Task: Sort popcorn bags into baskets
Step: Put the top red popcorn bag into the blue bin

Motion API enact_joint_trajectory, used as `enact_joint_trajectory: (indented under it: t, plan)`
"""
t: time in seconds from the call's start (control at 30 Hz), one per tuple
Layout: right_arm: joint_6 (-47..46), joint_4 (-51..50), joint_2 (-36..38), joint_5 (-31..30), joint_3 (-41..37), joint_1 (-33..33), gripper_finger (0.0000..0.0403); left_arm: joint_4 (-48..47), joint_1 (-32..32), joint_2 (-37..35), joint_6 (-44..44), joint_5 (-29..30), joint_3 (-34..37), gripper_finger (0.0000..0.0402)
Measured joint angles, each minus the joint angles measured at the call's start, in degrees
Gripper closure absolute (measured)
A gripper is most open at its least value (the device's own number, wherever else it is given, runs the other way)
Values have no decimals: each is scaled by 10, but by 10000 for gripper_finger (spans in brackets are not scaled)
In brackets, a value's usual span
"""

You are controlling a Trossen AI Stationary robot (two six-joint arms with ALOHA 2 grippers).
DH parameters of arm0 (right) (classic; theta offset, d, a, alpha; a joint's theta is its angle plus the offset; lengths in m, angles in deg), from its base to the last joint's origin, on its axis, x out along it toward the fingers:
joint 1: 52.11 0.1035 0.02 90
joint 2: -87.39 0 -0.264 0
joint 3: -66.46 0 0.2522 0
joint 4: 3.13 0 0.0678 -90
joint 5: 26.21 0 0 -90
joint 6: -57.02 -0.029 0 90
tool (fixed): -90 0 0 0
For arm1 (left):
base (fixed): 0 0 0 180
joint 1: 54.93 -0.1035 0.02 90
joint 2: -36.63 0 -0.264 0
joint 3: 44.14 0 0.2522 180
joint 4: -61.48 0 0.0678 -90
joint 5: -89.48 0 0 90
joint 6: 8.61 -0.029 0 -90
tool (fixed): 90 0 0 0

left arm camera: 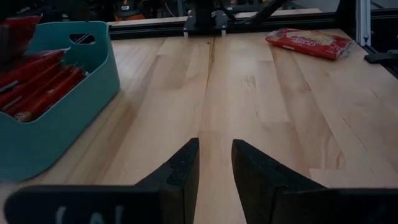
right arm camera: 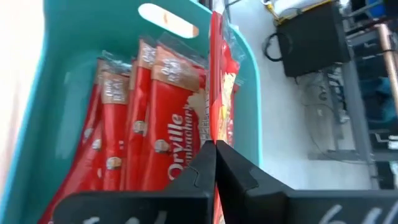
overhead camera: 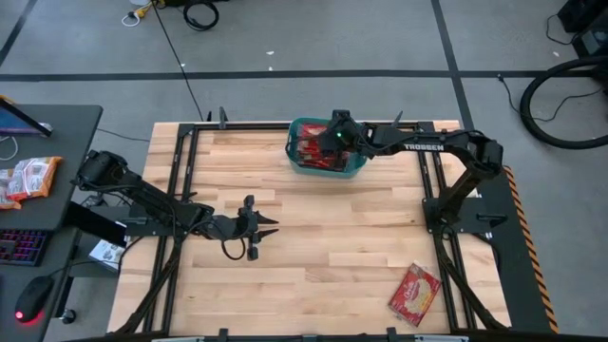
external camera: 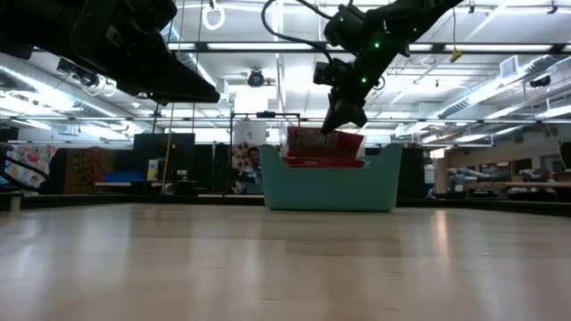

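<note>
The teal tub (overhead camera: pixel 296 163) stands at the table's far edge, with several red popcorn packets (right arm camera: pixel 134 124) standing on edge inside it. My right gripper (right arm camera: pixel 215 148) hangs over the tub, shut on one more packet (right arm camera: pixel 219 74), which the right wrist view shows edge-on. In the low view that packet (external camera: pixel 319 143) sticks up above the tub's rim (external camera: pixel 294 160). One packet (overhead camera: pixel 415 293) lies flat near the table's near right corner. My left gripper (overhead camera: pixel 271 228) waits open over the table's left middle, touching nothing. My right gripper pinches the packet's upper edge (right arm camera: pixel 218 127) between its two fingers, coming from above and pointing down. The packet stands upright on edge below the fingers, beside the other packets, near one long wall of the tub. Whether its lower end rests on the tub's floor is hidden.
Bare wood (left arm camera: pixel 261 93) stretches between my left gripper and the lone packet (left arm camera: pixel 310 42). A black frame rail (overhead camera: pixel 190 133) runs along the table's edges. A side desk (overhead camera: pixel 57 142) on the left holds orange-and-white packets (overhead camera: pixel 28 179), a keyboard and a mouse.
</note>
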Motion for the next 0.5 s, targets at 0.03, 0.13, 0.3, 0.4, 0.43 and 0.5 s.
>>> enact_joint_trajectory:
  t: [0.03, 0.13, 0.3, 0.4, 0.43, 0.5]
  plan:
    - [-1, 0, 0, 9, -1, -2, 391, -1, 0, 0, 0, 0, 0, 301]
    - [-19, 0, 0, 27, -4, -9, 389, -1, 0, 0, 1, 0, 0, 301]
    - [-51, -2, 0, 8, -4, -16, 374, -1, 0, 0, 1, 0, 0, 301]
    - [-79, -5, 0, 16, -4, -18, 355, -1, 0, 0, 1, 0, 0, 301]
    - [-92, -5, 0, 25, -4, -18, 348, -1, 0, 0, 1, 0, 0, 301]
    - [-112, -9, 0, 47, -4, -18, 334, -1, 0, 0, 1, 0, 0, 301]
